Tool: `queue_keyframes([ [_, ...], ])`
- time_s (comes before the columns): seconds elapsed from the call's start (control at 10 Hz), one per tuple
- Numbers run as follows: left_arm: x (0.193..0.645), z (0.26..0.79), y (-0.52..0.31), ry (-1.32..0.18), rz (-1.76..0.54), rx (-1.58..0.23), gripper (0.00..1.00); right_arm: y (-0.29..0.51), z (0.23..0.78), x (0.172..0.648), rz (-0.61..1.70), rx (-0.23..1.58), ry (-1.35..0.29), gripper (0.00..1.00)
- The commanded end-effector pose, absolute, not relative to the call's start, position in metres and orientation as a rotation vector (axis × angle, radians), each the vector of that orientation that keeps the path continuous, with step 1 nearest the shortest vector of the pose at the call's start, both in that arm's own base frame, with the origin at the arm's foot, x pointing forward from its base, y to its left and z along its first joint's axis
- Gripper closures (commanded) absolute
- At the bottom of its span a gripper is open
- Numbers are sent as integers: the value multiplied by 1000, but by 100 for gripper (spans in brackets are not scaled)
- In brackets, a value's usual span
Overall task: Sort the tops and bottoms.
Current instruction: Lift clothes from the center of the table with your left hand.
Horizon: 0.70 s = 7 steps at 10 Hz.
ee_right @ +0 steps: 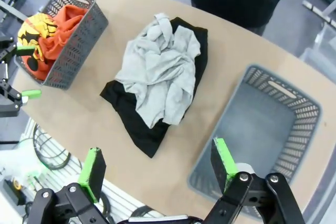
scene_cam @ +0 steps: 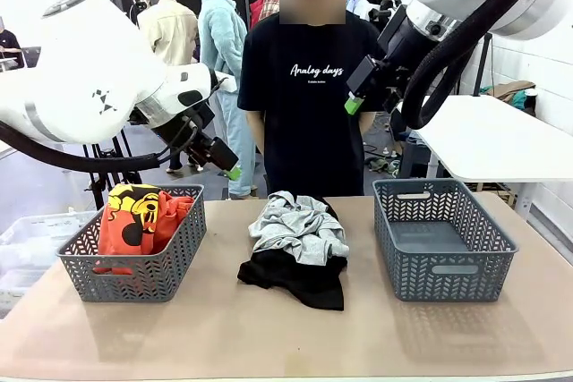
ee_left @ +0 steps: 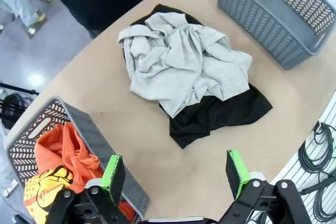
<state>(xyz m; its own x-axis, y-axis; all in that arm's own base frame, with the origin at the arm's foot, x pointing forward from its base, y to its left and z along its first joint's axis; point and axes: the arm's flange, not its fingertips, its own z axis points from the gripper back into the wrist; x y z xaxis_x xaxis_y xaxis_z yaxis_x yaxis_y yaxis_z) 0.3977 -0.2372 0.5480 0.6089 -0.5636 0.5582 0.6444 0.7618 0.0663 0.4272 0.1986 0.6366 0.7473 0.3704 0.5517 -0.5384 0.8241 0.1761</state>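
The light grey sweatshirt (scene_cam: 298,228) lies on the surface (scene_cam: 269,333), over the black bottoms (scene_cam: 300,282). The orange-red shirt (scene_cam: 139,216) is in the basket (scene_cam: 134,276) left of it. The left pincer (ee_left: 175,171) and right pincer (ee_right: 157,163) hang open and empty above it

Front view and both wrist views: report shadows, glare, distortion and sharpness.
Front view: soft, even light, faint shadows in front of the left basket and right basket on the table; upper left corner washed out. Left wrist view: table edge bows, bright glare on the floor. Right wrist view: same bowing; light grey sweatshirt sharp.
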Motion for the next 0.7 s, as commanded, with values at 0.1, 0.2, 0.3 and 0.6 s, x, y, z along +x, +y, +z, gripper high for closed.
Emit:
queue_keyframes([
  [0.1,362,558,-214,-705,-658,-92,0,197,636,428,515,333,-522,0],
  [0.2,356,564,-215,-805,-675,-56,0,197,636,428,515,333,-522,0],
  [0.3,380,558,-221,-792,-689,-48,0,197,636,428,515,333,-522,0],
  [0.6,457,515,-265,-650,-780,90,0,197,636,428,515,333,-522,0],
])
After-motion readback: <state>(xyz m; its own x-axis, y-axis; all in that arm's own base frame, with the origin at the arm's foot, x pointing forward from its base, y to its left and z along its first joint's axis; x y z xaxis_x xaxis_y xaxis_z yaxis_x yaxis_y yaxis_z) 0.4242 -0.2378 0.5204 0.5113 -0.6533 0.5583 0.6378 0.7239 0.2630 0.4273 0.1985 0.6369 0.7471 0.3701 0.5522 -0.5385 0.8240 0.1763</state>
